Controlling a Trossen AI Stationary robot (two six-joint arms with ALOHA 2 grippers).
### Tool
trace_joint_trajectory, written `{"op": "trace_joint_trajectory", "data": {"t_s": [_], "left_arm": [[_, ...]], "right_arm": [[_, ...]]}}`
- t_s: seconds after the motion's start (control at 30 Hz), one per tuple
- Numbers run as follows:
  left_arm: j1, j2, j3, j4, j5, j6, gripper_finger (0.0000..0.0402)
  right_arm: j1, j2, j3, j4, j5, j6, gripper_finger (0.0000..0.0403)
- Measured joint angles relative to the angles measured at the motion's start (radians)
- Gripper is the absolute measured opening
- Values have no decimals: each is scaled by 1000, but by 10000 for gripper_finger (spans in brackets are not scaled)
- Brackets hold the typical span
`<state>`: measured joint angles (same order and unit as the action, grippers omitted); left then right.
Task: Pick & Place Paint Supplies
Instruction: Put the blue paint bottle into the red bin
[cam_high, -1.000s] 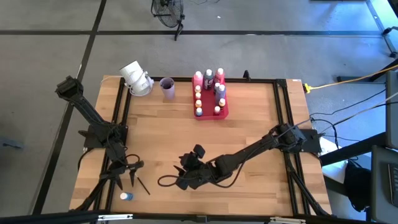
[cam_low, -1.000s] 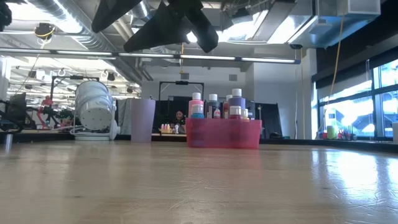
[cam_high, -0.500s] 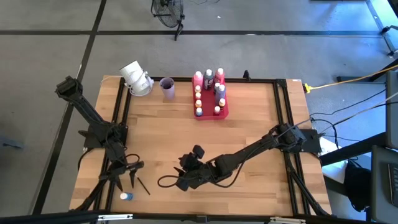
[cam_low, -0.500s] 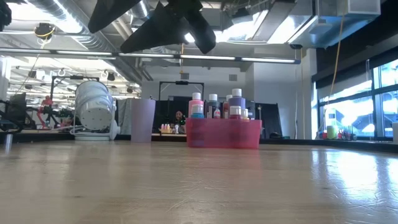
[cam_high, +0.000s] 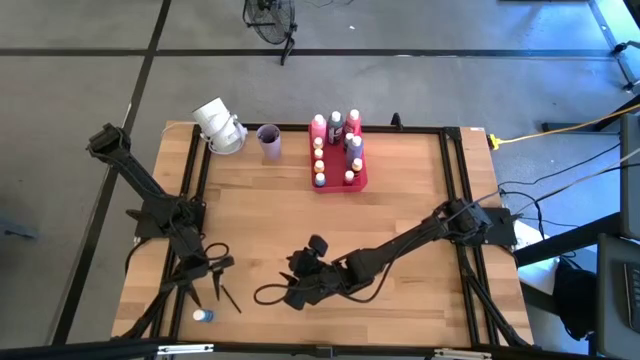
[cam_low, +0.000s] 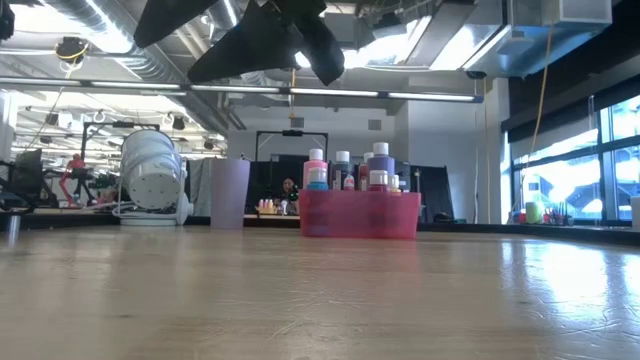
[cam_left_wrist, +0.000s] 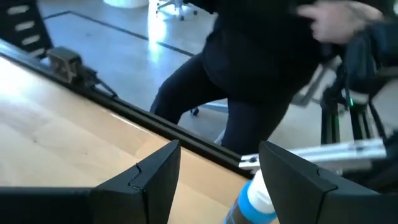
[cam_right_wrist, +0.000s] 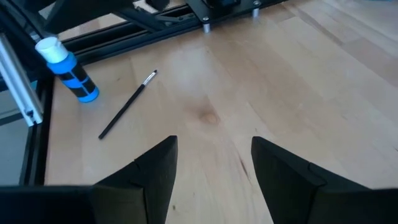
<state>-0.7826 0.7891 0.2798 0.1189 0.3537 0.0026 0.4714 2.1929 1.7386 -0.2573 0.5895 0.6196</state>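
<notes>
A blue paint bottle (cam_high: 203, 316) with a white cap stands upright near the table's front left corner; it also shows as the blue bottle (cam_right_wrist: 68, 70) in the right wrist view and the bottle (cam_left_wrist: 252, 202) in the left wrist view. Beside it a thin dark paintbrush (cam_high: 229, 297) lies flat, seen too as the brush (cam_right_wrist: 127, 104). My left gripper (cam_high: 205, 283) hangs open just above and behind them, and nothing sits between its fingers (cam_left_wrist: 149, 180). My right gripper (cam_high: 291, 284) stands open over the front middle, pointing toward the bottle and brush. The pink-red tray (cam_high: 358, 182) at the far middle holds several bottles.
A lilac cup (cam_high: 269, 141) and a white round device (cam_high: 219, 126) stand at the far left beside the tray. A black frame rail (cam_high: 190, 190) runs along the table's left side. A person in dark clothes (cam_left_wrist: 261, 56) stands just beyond the table's front edge. Bare wood lies between tray and grippers.
My left gripper has risen a little above the table and rolled slightly about its own axis, staying open. The bottle and brush are where they were.
</notes>
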Motion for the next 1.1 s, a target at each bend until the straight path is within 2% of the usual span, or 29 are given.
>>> {"op": "trace_joint_trajectory", "data": {"t_s": [0.1, 0.17, 0.23, 0.37, 0.53, 0.6, 0.93, 1.03, 1.1], "left_arm": [[2, -1, 3, -13, -40, -149, 214], [9, -3, 30, -99, -45, -233, 214], [18, -5, 80, -191, -74, -261, 214], [26, -5, 184, -390, -216, -289, 214], [26, -5, 283, -522, -330, -370, 214], [26, -5, 309, -564, -324, -464, 214], [24, -4, 317, -619, -120, -838, 214], [24, -4, 317, -614, -113, -916, 214], [24, -4, 317, -609, -150, -944, 214]], "right_arm": [[6, 0, 0, 0, 0, -7, 209], [8, 0, 0, 0, 0, -8, 209], [7, 0, 0, 0, 1, -11, 209], [2, 0, 0, 1, 1, -20, 209], [1, 0, 0, 0, 1, -24, 209], [1, 0, 0, 0, 2, -35, 209], [4, 0, 0, 48, 2, -120, 209], [13, 0, 0, 50, 2, -123, 209], [25, 0, 0, 54, 3, -124, 209]]}}
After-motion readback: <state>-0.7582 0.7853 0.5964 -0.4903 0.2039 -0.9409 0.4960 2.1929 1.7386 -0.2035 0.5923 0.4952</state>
